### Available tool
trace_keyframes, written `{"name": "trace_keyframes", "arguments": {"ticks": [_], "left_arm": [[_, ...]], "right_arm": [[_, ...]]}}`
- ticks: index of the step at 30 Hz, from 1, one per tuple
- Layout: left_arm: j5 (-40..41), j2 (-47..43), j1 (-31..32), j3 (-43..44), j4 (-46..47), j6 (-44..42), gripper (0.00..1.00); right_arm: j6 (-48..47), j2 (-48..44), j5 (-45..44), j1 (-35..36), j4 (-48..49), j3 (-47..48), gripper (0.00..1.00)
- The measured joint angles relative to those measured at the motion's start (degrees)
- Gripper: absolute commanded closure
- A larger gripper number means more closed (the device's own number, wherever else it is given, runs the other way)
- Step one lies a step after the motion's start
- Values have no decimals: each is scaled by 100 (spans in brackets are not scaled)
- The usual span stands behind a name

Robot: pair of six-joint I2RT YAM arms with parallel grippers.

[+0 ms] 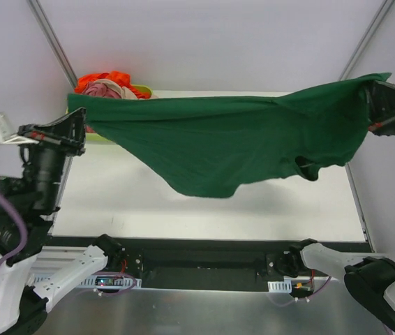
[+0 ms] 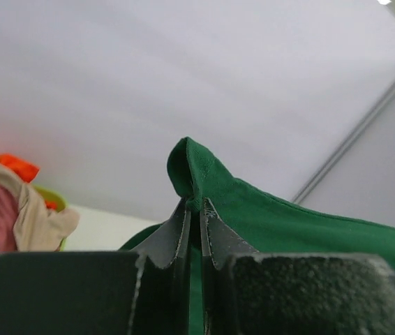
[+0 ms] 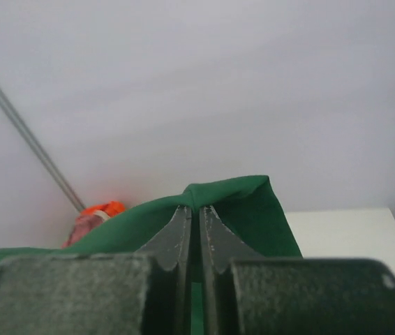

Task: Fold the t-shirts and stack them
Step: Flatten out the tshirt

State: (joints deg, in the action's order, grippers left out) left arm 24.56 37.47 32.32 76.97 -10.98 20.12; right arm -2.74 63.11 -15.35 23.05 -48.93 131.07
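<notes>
Green t-shirt (image 1: 218,150) hangs stretched between left fingers (image 2: 172,237) and right fingers (image 3: 173,237), both clamped on it; lower evenly, holding tension.

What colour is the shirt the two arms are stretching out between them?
The shirt is plain dark green, with no print that I can see. It shows best in the top view.

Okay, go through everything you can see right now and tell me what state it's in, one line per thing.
green t-shirt: unfolded, held in the air, stretched between both claws, middle sagging.
left claw: shut on a pinch of the green t-shirt.
right claw: shut on a pinch of the green t-shirt.
other shirts: unfolded, bunched in a heap.
lime-green tub: filled with that heap, partly hidden by the green t-shirt.
</notes>
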Motion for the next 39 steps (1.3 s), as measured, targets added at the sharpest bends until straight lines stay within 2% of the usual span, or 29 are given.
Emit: {"name": "trace_keyframes", "arguments": {"ticks": [2, 6, 13, 15, 19, 24, 28, 29, 30, 31, 32, 34, 35, 37, 39], "left_arm": [[-221, -190, -2, 192, 46, -7, 100], [-772, -361, -2, 522, 92, -7, 100], [-1215, -262, -2, 715, 111, 7, 100], [-1064, -68, -2, 800, 129, -33, 100], [-179, 826, -2, 1056, 350, -275, 100], [535, 1862, -11, 328, 529, -345, 100], [962, 3451, -227, 162, 627, -264, 72], [988, 3941, -328, 170, 662, -229, 56], [1008, 4356, -413, 201, 680, -201, 21], [1043, 5038, -544, 413, 570, -131, 1], [1067, 5547, -616, 621, 533, -175, 1], [1161, 6876, -748, 1637, 59, -109, 1], [1169, 7528, -800, 2253, -173, -101, 1], [1161, 8446, -861, 3064, -492, -103, 1], [1095, 8776, -870, 3209, -822, -68, 1]], "right_arm": [[-24, 7, 315, 2, 39, 402, 100], [-59, -385, 734, 2, 260, 304, 99], [-153, -542, 627, 2, 428, 275, 100], [-269, -402, 367, 4, 426, 374, 100], [-577, -39, -428, 2, 579, 175, 100], [-863, 627, -1414, -162, 938, -1141, 100], [-774, 1882, -1523, -745, 1163, -1668, 98], [-708, 2299, -1484, -894, 1263, -1768, 98], [-660, 2649, -1436, -1003, 1329, -1829, 93], [-590, 3226, -1316, -1163, 1410, -1851, 71], [-538, 3635, -1224, -1248, 1456, -1853, 44], [-420, 4671, -979, -1445, 1399, -1593, 8], [-435, 5298, -859, -1532, 1335, -1287, 1], [-374, 6135, -745, -1624, 1237, -905, 4], [-393, 6625, -704, -1687, 1082, -813, 4]]}}
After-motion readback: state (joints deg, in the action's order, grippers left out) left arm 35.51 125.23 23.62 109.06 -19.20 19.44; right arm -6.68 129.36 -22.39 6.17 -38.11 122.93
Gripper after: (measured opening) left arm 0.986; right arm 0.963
